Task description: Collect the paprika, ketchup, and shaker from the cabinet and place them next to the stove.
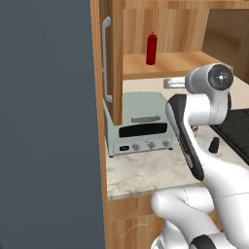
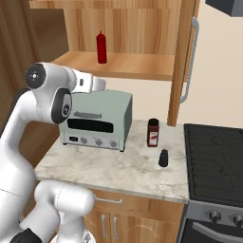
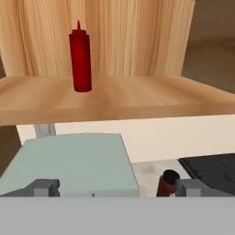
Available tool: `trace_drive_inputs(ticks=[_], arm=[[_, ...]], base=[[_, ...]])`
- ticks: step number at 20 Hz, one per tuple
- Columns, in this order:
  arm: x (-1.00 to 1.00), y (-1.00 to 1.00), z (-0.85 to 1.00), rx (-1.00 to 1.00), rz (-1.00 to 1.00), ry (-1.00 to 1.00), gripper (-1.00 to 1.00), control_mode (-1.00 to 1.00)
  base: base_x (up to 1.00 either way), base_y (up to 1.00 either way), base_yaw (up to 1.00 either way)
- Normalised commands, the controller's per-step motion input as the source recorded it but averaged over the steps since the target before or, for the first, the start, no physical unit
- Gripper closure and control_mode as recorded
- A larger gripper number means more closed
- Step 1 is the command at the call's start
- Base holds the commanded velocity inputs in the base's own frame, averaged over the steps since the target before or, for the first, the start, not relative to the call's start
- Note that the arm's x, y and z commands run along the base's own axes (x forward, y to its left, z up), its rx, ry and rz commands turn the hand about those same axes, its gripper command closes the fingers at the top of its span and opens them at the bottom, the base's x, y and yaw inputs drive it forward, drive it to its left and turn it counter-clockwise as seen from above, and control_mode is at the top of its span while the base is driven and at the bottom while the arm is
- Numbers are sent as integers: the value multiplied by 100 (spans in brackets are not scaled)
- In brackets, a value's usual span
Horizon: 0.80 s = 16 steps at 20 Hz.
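The slim red ketchup (image 3: 80, 57) stands upright on the plank shelf of the open wooden cabinet (image 3: 114, 98); it also shows in the base views (image 1: 151, 48) (image 2: 101, 47). The paprika (image 2: 153, 133), a dark jar with a white-and-red label, stands on the marbled counter between the toaster oven and the stove (image 2: 213, 161). The small dark shaker (image 2: 163, 158) (image 1: 214, 144) stands on the counter in front of the paprika, beside the stove. My gripper (image 3: 117, 188) hovers above the toaster oven, below and short of the shelf, open and holding nothing. The paprika's cap (image 3: 169, 179) peeks up near my right fingertip.
A pale green toaster oven (image 2: 97, 121) stands on the counter under the shelf, directly beneath my hand. The cabinet door (image 1: 115, 58) with its grey bar handle hangs open to the left of the shelf. A dark tall panel (image 1: 46, 121) closes off the left side.
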Motion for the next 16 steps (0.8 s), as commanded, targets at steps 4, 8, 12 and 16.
trace_drive_inputs(ticks=[4, 8, 12, 16], arm=[[17, 36, 41, 0, 3, 0, -100, -100], [32, 18, 45, 0, 4, 0, -100, -100], [36, 13, 50, 0, 3, 0, -100, -100], [35, 7, 21, 1, 1, 0, -100, -100]], base=[[0, 0, 0], [0, 0, 0], [0, 0, 0], [0, 0, 0]])
